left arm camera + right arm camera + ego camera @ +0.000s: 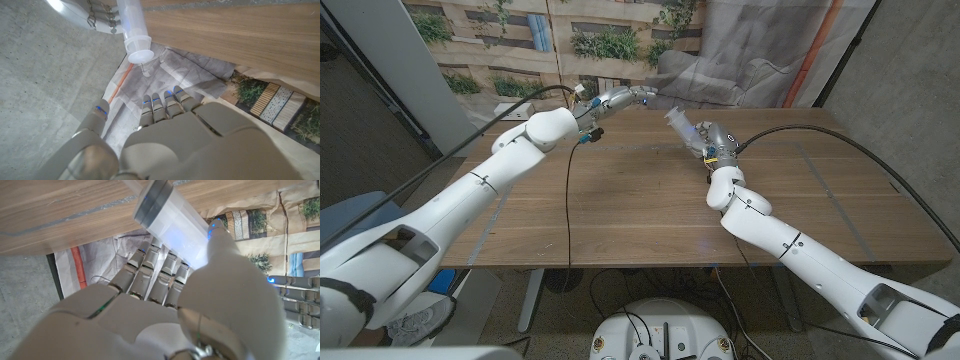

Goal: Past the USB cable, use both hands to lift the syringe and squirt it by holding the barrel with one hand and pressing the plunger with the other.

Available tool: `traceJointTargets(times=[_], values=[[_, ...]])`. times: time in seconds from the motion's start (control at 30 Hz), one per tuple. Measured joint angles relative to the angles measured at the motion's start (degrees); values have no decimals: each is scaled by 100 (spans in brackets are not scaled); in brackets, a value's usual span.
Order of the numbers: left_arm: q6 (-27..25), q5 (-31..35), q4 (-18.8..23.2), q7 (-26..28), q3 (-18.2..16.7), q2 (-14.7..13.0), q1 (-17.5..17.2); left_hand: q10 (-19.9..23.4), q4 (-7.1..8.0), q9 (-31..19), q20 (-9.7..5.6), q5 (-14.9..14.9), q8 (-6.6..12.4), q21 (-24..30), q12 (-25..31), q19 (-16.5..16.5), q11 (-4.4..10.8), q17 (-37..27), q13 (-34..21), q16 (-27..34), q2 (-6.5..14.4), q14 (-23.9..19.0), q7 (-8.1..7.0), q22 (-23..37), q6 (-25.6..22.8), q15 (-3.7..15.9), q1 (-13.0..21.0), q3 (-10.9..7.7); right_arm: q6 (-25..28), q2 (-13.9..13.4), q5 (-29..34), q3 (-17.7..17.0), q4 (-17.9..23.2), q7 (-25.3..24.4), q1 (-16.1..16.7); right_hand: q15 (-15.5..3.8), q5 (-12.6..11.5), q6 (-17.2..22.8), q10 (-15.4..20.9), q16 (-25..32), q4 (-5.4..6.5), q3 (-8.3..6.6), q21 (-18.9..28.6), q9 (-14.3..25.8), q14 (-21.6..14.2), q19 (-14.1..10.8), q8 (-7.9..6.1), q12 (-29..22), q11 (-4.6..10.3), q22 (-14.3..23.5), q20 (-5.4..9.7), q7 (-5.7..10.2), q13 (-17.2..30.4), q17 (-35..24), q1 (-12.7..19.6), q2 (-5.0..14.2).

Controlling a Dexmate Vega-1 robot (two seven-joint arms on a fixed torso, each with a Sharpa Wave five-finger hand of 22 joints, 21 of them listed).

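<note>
Left arm: your left arm reaches from the lower left of the head view up over the far left part of the wooden table [640, 200], with a black cable [568, 200] hanging from the forearm down past the near edge.
Left hand: your left hand [625, 98] is raised above the far edge, fingers stretched toward the syringe. In the left wrist view the fingers [165, 107] lie side by side and hold nothing; the syringe's end hangs just beyond the fingertips, apart from them.
Syringe: the clear plastic syringe [678, 124] is off the table, in the air over the far middle of the tabletop, tilted, between your two hands. The left wrist view shows its white plunger end [138, 46]; the right wrist view shows the translucent barrel [172, 222] with a dark grey plunger seal inside.
Right hand: your right hand [705, 140] grips the syringe barrel; in the right wrist view the fingers [150, 272] curl under it and the thumb presses over it.
Writing: you have no readable marks, scale or brand on the syringe in any view.
Backdrop: a printed plant-wall sheet [580, 35] and crumpled grey cloth [720, 80] stand behind the table.
</note>
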State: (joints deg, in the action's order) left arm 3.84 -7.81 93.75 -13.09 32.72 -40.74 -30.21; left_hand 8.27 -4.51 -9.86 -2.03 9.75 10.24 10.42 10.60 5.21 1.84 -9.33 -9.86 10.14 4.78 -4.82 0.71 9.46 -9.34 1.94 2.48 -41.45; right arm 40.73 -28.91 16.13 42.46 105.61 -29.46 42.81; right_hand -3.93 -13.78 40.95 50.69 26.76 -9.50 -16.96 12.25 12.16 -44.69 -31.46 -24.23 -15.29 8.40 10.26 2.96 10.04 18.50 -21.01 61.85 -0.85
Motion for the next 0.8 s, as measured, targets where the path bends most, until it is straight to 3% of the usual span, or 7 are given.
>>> traceJointTargets(times=[0.43, 0.8], values=[[-77, -233, 96, 442, -323, -47, -426, -22, -24, 0, 0, 0, 0, 0, 0, 0, -21, -1, -1, 0, 0, 0, 0, 0, 1, 0, 0, -24, 400, -287, 250, 140, 194, 420, -123, -19, -22, 0, 0, -71, 16, 32, 0, -1, -19, 0, 30, 22, 0, -14, 0, 0, 27, 2, 0, 0], [-187, -496, 128, 980, -481, 6, -808, -53, -66, 0, 0, 0, 0, 0, 0, 0, 11, -1, -1, 0, 0, 46, -30, 0, -30, 20, 0, -29, 799, -682, 680, 524, 390, 970, -443, -81, -21, 0, -1, -156, 12, 36, 0, -7, 44, 3, 51, 49, 1, -13, 0, 0, 70, 31, -1, 0]])
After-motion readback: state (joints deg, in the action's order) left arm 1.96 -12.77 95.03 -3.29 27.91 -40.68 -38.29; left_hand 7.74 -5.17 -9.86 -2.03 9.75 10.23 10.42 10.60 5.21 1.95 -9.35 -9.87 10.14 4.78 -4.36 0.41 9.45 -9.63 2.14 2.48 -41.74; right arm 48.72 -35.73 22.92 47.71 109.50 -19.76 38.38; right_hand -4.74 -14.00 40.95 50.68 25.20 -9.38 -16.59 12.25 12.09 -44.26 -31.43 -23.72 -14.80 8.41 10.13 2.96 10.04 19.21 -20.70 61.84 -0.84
